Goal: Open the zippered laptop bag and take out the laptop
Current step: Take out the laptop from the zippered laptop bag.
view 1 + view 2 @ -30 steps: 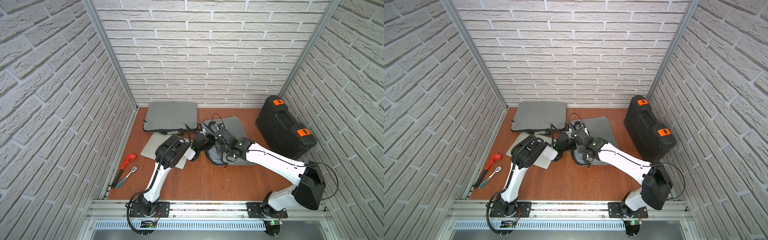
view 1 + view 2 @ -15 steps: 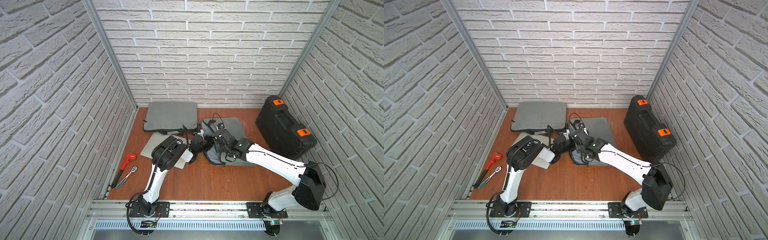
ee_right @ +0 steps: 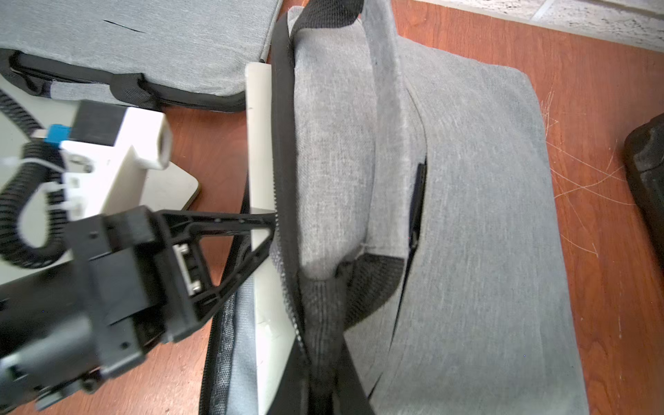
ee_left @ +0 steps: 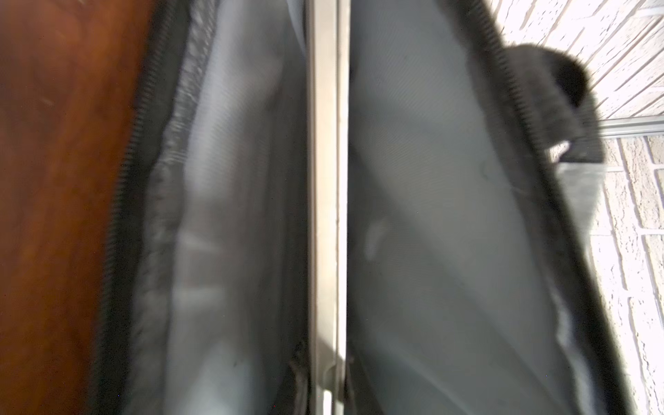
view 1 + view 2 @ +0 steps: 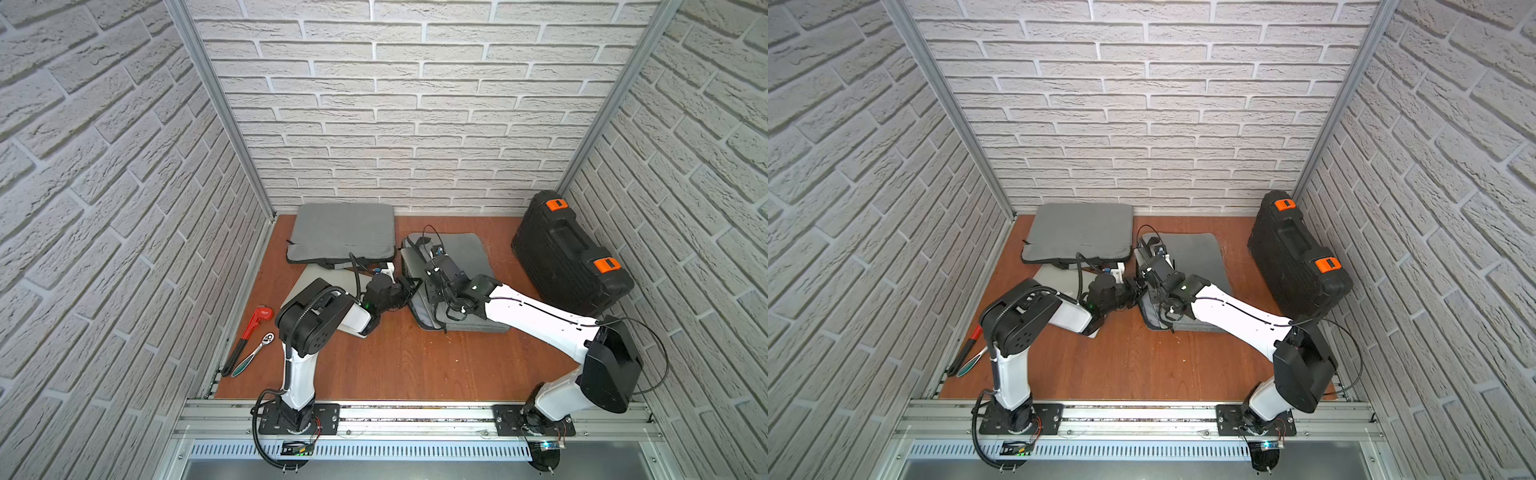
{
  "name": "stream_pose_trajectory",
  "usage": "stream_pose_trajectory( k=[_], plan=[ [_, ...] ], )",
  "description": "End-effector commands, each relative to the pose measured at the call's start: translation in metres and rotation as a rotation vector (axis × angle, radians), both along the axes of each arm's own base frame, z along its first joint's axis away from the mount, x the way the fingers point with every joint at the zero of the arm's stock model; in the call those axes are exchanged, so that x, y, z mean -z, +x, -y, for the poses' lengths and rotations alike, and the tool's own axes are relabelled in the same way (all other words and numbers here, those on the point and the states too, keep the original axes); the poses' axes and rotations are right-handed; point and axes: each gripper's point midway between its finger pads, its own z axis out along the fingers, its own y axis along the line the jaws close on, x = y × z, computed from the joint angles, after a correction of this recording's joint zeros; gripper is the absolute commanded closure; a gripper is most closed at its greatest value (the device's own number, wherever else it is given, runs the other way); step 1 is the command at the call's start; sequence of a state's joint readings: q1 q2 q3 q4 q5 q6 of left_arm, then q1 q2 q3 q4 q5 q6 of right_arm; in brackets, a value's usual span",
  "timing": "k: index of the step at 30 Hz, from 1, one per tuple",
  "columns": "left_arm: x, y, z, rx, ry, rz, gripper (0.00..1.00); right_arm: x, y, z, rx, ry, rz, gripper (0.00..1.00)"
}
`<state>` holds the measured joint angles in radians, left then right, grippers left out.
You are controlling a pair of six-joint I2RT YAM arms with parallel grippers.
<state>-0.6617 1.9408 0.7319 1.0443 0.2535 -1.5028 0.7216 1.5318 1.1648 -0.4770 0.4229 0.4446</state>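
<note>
The fingers (image 3: 222,219) of the left gripper (image 3: 271,221) stand narrow around the long edge of the thin silver laptop (image 3: 260,143). One finger lies flat on its upper face with its tip at the zipper teeth; the other is hidden beneath. In the left wrist view that edge (image 4: 327,179) runs straight down the middle, with grey lining on both sides.

The right gripper (image 5: 428,291) is closed tight. Its fingertips are hidden, but the black zipper edge and handle strap of the upper flap of the grey fabric zippered laptop bag (image 3: 485,215) run in to where they meet, and that flap is lifted. The bag's mouth gapes toward the left arm. The laptop lies in that mouth, its long edge exposed past the raised flap.

The bag sits right of the middle of the brown wooden surface (image 5: 395,361), nearer the back edge. Just beside the left gripper lies a second flat silver laptop (image 3: 179,187). Behind it a second grey fabric bag (image 5: 340,232) fills the far left corner. A black hard case with orange latches (image 5: 569,257) leans at the right edge, well apart. A red pipe wrench (image 5: 249,332) and a ratchet (image 5: 253,351) lie along the left edge. Bare surface spreads from the bag to the front edge between the two arms.
</note>
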Motion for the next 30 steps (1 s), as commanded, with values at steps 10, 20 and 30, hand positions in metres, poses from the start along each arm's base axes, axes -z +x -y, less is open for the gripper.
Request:
stream_pose_trajectory(
  k=[10,20,30],
  plan=[
    [-0.073,0.004,-0.035,-0.031,-0.098,0.210,1.00,-0.005,0.021,0.015,0.039,0.005,0.068,0.94],
    [-0.098,-0.006,-0.074,-0.082,-0.074,0.241,1.00,0.008,0.033,0.026,0.078,-0.018,0.049,0.94],
    [-0.119,-0.022,-0.107,-0.111,-0.097,0.248,1.00,0.022,0.060,0.032,0.088,-0.006,0.012,0.94]
  ],
)
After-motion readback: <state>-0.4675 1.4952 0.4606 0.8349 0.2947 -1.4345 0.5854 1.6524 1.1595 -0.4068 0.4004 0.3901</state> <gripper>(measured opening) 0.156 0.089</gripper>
